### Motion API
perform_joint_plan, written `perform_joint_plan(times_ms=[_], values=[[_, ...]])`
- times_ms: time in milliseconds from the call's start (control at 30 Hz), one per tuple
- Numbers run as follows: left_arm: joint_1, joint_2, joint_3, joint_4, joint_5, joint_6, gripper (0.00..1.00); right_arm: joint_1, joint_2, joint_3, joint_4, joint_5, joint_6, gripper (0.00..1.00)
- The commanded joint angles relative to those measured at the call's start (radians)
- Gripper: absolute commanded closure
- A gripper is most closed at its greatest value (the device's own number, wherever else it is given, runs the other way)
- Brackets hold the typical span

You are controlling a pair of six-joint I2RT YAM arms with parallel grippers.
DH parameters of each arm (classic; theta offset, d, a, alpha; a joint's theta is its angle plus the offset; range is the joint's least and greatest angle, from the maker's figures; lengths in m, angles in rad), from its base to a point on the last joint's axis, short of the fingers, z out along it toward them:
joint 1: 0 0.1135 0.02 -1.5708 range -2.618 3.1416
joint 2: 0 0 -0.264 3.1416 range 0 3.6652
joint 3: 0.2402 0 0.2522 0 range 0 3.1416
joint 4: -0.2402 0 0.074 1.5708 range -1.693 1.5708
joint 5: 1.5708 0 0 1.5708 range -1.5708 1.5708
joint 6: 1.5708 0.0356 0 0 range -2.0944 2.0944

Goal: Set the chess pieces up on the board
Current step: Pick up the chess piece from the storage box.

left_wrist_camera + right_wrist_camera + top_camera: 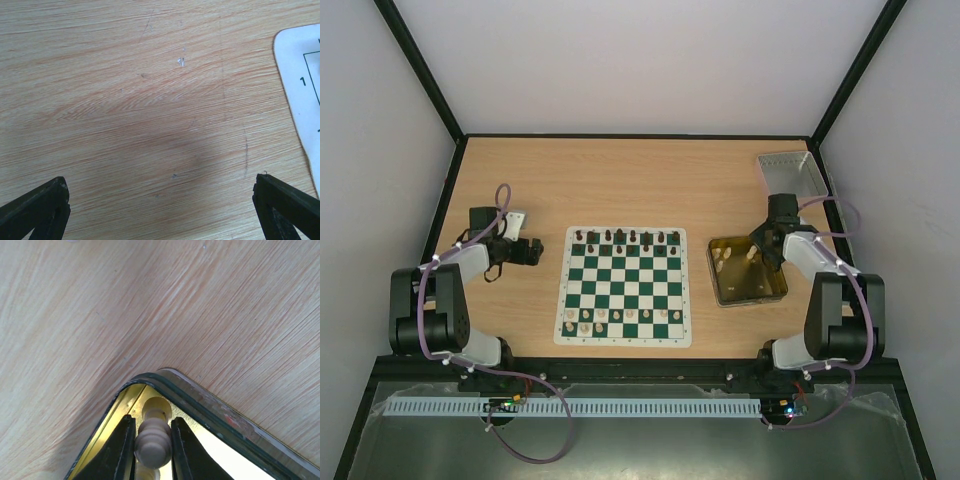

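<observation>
The green and white board (625, 285) lies mid-table. Dark chess pieces (620, 236) stand along its far row and cream pieces (616, 318) along its near rows. My right gripper (761, 250) reaches into the far corner of the gold tin (725, 291). In the right wrist view it (152, 447) is shut on a cream chess piece (153, 440) inside the tin's corner (200, 400). My left gripper (534, 250) hangs over bare table left of the board, open and empty (162, 210). The board's white corner (300, 65) shows at the right of the left wrist view.
Further cream pieces (721, 258) lie in the gold tin. A grey tray (790, 172) stands at the far right corner. Walls enclose the table on three sides.
</observation>
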Motion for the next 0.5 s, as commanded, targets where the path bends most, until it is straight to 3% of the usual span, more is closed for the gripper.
perform_joint_plan(times_ms=[0, 233, 467], values=[[-0.004, 0.012, 0.021, -0.009, 0.017, 0.009, 0.01, -0.006, -0.063, 0.017, -0.034, 0.016, 0.016, 0.86], [-0.004, 0.014, 0.022, -0.010, 0.017, 0.009, 0.01, 0.015, -0.169, 0.040, -0.099, 0.020, 0.013, 0.86], [-0.004, 0.012, 0.022, -0.008, 0.013, 0.006, 0.01, 0.174, -0.312, 0.120, -0.254, 0.074, 0.004, 0.85]])
